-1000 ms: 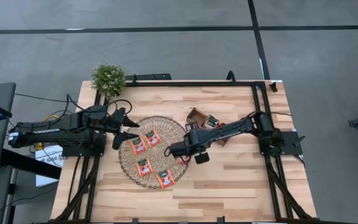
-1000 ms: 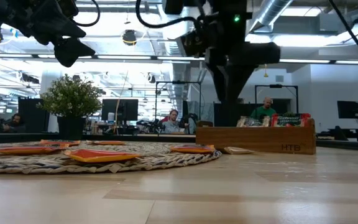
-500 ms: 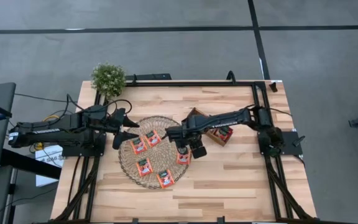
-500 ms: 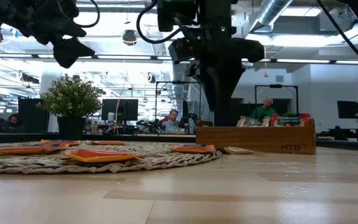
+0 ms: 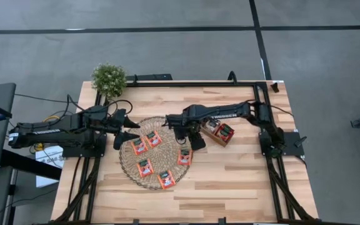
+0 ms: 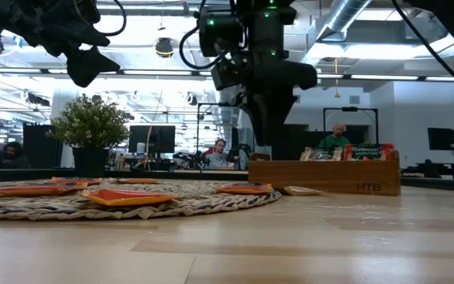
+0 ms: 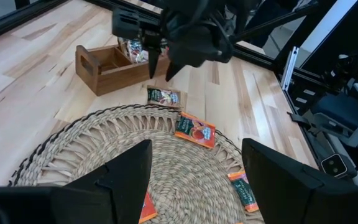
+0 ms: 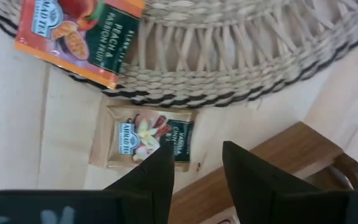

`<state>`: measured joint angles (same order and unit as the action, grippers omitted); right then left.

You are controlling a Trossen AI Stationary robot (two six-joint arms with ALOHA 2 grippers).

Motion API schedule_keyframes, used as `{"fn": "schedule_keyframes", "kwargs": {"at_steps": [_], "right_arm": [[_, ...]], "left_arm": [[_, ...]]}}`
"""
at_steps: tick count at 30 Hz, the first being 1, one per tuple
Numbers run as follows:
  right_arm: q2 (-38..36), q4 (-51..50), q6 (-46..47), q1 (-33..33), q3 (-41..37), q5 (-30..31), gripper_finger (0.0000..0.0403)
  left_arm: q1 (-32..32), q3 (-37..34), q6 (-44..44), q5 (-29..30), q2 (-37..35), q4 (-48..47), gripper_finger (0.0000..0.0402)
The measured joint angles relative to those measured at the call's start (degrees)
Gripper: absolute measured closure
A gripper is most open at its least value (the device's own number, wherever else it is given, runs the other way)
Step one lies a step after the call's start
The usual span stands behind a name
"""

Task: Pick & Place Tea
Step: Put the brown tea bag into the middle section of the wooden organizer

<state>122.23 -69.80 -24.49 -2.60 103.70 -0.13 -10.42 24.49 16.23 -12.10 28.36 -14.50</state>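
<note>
I see the right hand has swung off the near-right part of the wicker mat over the last second and now sits over the mat's far-right rim, next to the wooden compartment tray. In its wrist view its fingers stand partly apart with nothing between them, aimed down at a green-and-pale vanilla sachet lying flat on the tabletop, just off the mat's edge and just beside the tray wall. My read: it is lining up on that stray sachet as the next pick; no contact yet. The spot it left now shows a red-orange sachet lying uncovered on the mat. Left hand has not moved, parked above the mat's left rim, fingers spread wide, empty. Containers: the mat carries five red-orange sachets, including the peach-passion one overhanging the rim nearest the stray. The tray holds a few sachets standing on edge in its right-hand compartments; the compartment at the mat end looks empty in the left wrist view. Risk as I judge it: the stray lies flat and close to both tray wall and mat rim, so finger clearance is tight.
</note>
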Motion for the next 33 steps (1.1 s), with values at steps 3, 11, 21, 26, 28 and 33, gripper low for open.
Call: {"fn": "schedule_keyframes", "kwargs": {"at_steps": [3,11,21,26,28,33], "right_arm": [[0.0,0.0,0.0,-0.4,0.0,0.0,0.0278],[0.0,2.0,0.5,1.2,-2.2,-1.4,0.0278],[0.0,5.9,2.0,0.5,-9.3,0.5,0.0278],[0.0,9.7,2.0,-0.6,-11.9,0.6,0.0278],[0.0,9.4,2.0,-0.9,-13.0,0.5,0.0278],[0.0,12.1,2.0,-0.8,-15.2,1.6,0.0278]], "left_arm": [[0.0,0.0,0.1,0.0,0.0,0.0,0.0161],[0.0,0.0,0.4,0.4,0.0,0.0,0.0161],[0.0,0.0,1.4,1.3,0.0,0.0,0.0161],[0.0,0.0,2.6,1.7,0.0,0.0,0.0161],[0.0,0.0,2.9,1.7,0.0,0.1,0.0161],[0.0,0.0,2.9,1.7,0.0,0.2,0.0161]]}}
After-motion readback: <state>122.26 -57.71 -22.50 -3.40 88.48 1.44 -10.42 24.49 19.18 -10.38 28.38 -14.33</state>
